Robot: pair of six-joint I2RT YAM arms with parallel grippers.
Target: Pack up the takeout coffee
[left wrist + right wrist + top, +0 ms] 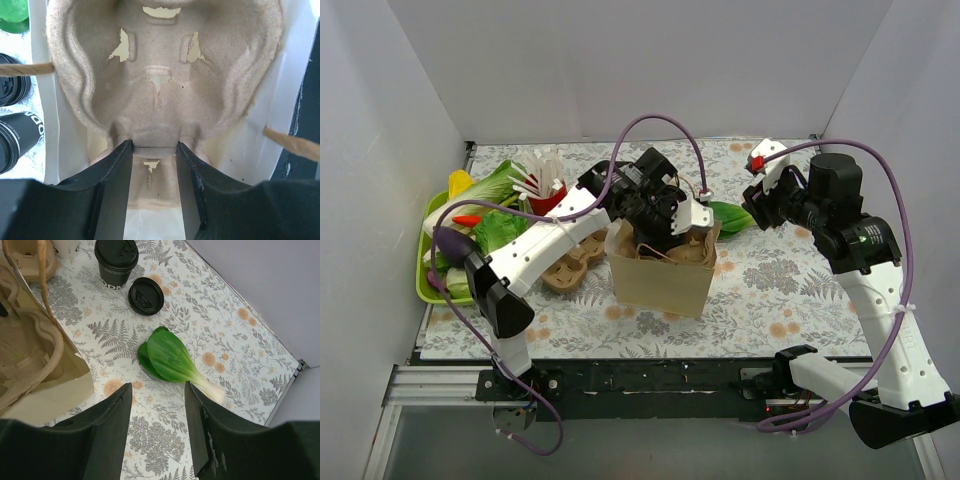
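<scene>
White panel walls (620, 60) box in a fern-patterned tabletop (770, 285). The left gripper (155, 146) is clamped on a moulded brown pulp cup carrier (160, 95) inside the brown paper bag (660, 285). The right gripper (158, 387) hangs with jaws apart, empty. A cream paper cup (66, 246), top cropped, stands on the tabletop near the bag.

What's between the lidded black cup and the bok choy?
A loose black lid, flat on the tablecloth beside the cup, clear of the bok choy; the right wrist view shows it.
</scene>
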